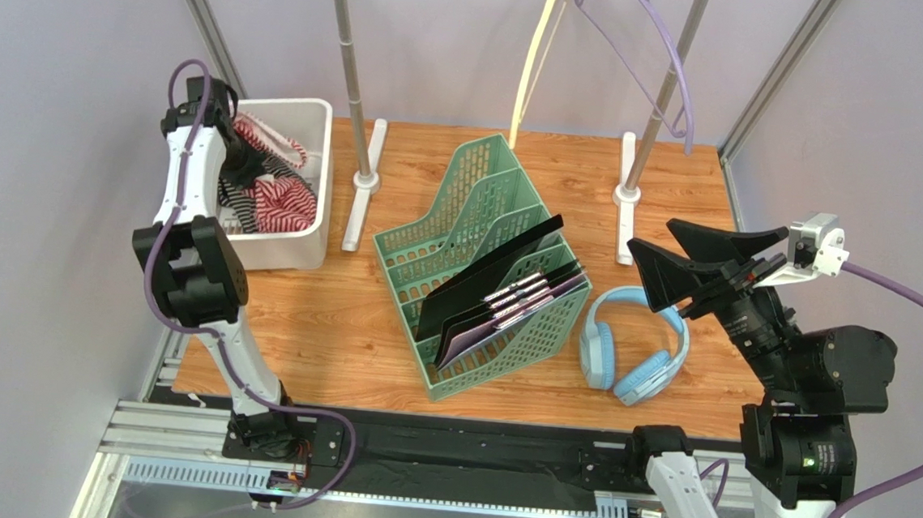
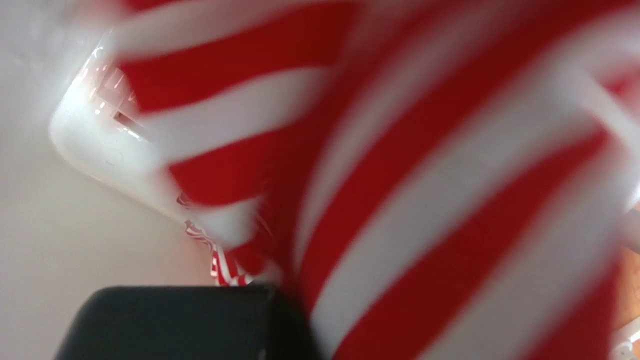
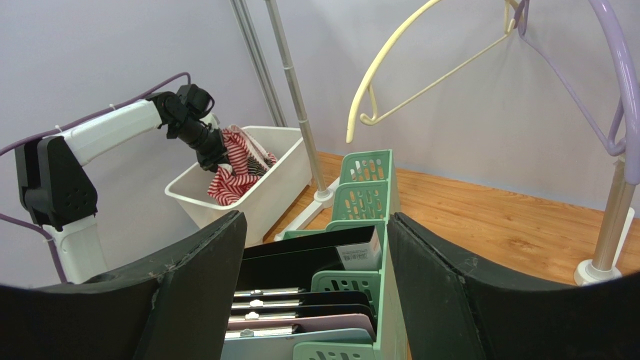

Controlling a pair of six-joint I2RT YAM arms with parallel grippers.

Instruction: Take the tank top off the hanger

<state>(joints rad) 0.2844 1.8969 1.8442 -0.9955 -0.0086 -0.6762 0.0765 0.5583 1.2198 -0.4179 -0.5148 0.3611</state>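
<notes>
The red-and-white striped tank top lies bunched in a white bin at the far left. My left gripper reaches into the bin and is shut on the cloth. In the left wrist view the striped tank top fills most of the frame, blurred, and hides all but one finger. From the right wrist view the tank top hangs from the left gripper over the bin. A yellow hanger and a purple hanger hang bare on the rail. My right gripper stands open and holds nothing.
A green file rack with dark folders stands mid-table. Blue headphones lie to its right, below my right gripper. Two upright rail poles with white feet stand at the back.
</notes>
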